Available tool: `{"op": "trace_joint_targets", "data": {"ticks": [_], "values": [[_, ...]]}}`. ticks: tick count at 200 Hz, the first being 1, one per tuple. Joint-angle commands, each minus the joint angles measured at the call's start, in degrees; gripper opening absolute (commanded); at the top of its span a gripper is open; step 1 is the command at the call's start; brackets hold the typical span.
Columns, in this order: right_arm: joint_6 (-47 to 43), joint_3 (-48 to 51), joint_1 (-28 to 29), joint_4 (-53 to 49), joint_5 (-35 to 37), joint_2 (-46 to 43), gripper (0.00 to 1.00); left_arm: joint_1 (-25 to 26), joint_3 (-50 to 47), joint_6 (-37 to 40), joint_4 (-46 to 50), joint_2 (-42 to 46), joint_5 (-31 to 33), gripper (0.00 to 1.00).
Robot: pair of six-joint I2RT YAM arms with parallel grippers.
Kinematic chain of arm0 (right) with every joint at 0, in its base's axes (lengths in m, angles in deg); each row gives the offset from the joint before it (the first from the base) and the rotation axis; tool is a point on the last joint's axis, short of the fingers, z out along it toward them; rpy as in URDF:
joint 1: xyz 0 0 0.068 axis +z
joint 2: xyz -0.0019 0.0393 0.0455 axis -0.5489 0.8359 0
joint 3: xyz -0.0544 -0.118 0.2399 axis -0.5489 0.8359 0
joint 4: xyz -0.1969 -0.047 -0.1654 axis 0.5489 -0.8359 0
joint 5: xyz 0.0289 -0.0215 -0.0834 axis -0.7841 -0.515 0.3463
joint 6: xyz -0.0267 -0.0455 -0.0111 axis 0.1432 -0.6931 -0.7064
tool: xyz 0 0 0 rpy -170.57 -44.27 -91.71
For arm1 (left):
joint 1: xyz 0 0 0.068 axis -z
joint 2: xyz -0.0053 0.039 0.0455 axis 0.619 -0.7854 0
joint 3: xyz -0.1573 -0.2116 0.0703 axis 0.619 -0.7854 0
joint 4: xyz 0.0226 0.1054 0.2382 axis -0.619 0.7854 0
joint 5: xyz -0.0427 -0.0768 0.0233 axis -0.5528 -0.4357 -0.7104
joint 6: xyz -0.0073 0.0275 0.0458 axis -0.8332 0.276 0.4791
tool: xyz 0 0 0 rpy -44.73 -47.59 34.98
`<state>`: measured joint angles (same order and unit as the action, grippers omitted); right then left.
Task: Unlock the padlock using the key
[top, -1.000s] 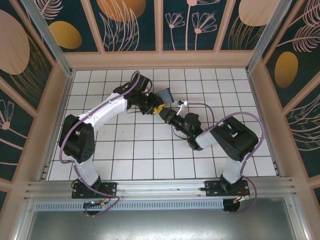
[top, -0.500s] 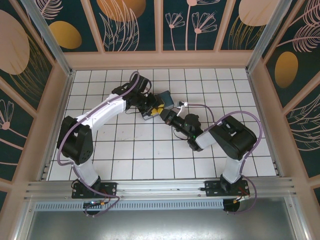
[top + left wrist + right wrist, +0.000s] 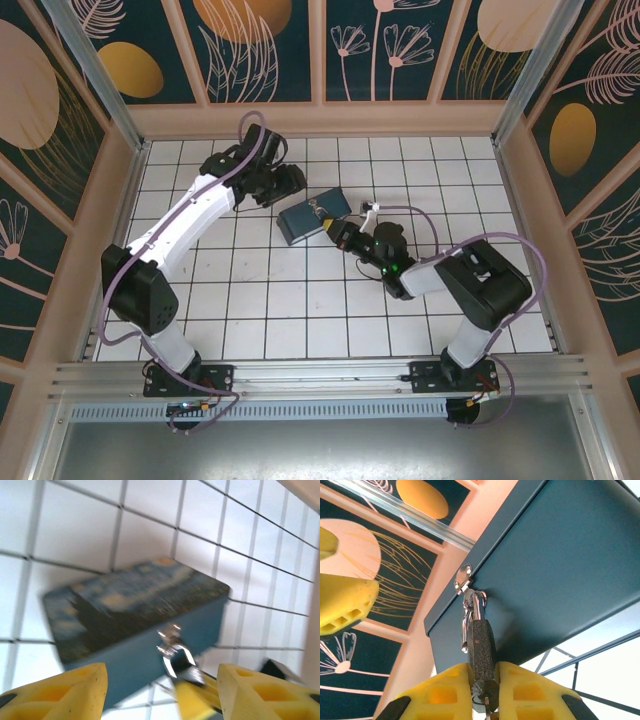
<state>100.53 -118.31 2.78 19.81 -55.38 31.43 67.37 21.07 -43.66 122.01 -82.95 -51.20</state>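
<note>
Box (image 3: 312, 218): on the table (image 3: 250, 300), toward its far middle, between the two grippers.
Hasp (image 3: 464, 577): on the box's wall that is turned up.
Padlock (image 3: 481, 645): hangs from the hasp, against that wall.
Right gripper (image 3: 335, 232): just beside the box's right near side, one finger on either side of the padlock.
Left gripper (image 3: 287, 184): behind and left of the box, apart from it.

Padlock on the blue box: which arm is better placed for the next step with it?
Right. The right gripper is shut on the padlock, hanging from the clasp of the box; the left gripper is open, holding nothing.
</note>
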Motion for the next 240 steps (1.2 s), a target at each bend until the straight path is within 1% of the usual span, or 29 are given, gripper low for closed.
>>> {"op": "trace_joint_targets", "data": {"ticks": [1,9,14,33,44,63,95,117,151,173,194,226,240], "values": [[-11.8,-4.0,-1.5,-13.3,-1.9,-4.9,0.00,-0.5,-2.4,12.8,6.3,-0.5,12.2,0.63],[-15.3,-5.9,-1.7,-18.4,-2.0,-5.9,0.00,-0.5,-3.4,14.5,6.3,-0.7,12.8,0.64],[-17.6,-7.2,-1.8,-21.2,-2.4,-6.4,0.00,-0.5,-4.0,15.5,4.1,-0.9,13.3,0.66],[-26.6,-11.4,-1.9,-31.5,-2.9,-8.0,0.00,-0.5,-5.1,18.2,1.8,-2.2,14.5,0.68],[-32.1,-13.8,-1.7,-37.2,-1.3,-8.9,0.00,-0.5,-5.3,19.1,0.5,-2.8,12.9,0.70],[-42.4,-18.3,0.0,-47.2,3.8,-9.1,0.00,-0.5,-4.9,20.5,-1.3,-4.1,9.5,0.70],[-53.0,-21.4,1.1,-53.5,8.5,-10.5,0.00,-0.5,-2.7,22.6,-1.5,-7.2,6.4,0.70],[-62.6,-25.8,3.3,-59.9,15.3,-9.9,0.00,-0.6,-2.5,23.3,-2.0,-8.5,6.3,0.69],[-77.9,-29.1,7.4,-65.5,25.6,-8.2,0.00,-0.8,-1.5,24.1,-2.5,-10.4,2.9,0.66],[-87.1,-29.1,9.3,-65.3,31.3,-8.3,0.00,-0.9,-2.3,24.5,-3.3,-10.0,1.5,0.65],[-94.3,-27.2,9.8,-62.1,32.6,-9.8,0.00,-1.0,-3.8,24.3,-4.9,-9.5,-3.1,0.65],[-108.5,-18.6,9.9,-47.5,32.8,-13.2,0.00,-1.9,-6.8,22.6,-6.6,-8.4,-10.8,0.59],[-111.6,-17.0,9.3,-43.7,33.3,-13.2,0.00,-3.3,-9.2,21.0,-7.5,-6.7,-13.9,0.58]]}}
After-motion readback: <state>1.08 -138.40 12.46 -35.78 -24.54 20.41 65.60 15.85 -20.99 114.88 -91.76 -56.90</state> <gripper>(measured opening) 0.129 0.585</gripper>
